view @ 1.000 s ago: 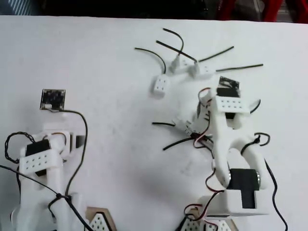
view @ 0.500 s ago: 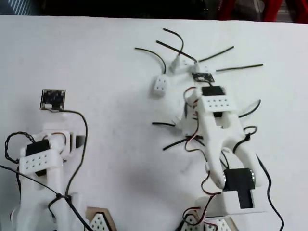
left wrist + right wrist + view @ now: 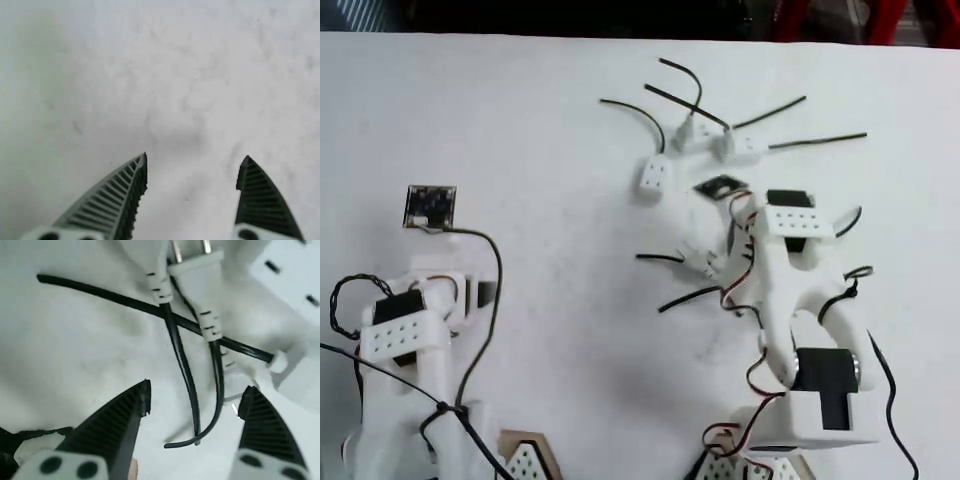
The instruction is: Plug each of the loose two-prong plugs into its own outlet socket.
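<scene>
Left arm (image 3: 405, 340) sits lower left in the high view, left gripper (image 3: 192, 165) spread over bare table (image 3: 150, 75). Right gripper (image 3: 195, 395) is right of centre and spread too, with two black cords (image 3: 180, 355) crossing between its jaws. Just past them two white plugs (image 3: 197, 270) lie loose with prongs bare, and a white socket block (image 3: 655, 175) sits farther up, above centre.

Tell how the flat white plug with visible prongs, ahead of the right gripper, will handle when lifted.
The plug looks like rigid moulded plastic, probably light and easy to pinch. Its black cord curves loosely, so it will likely trail limply and may drag the crossing cord.
</scene>
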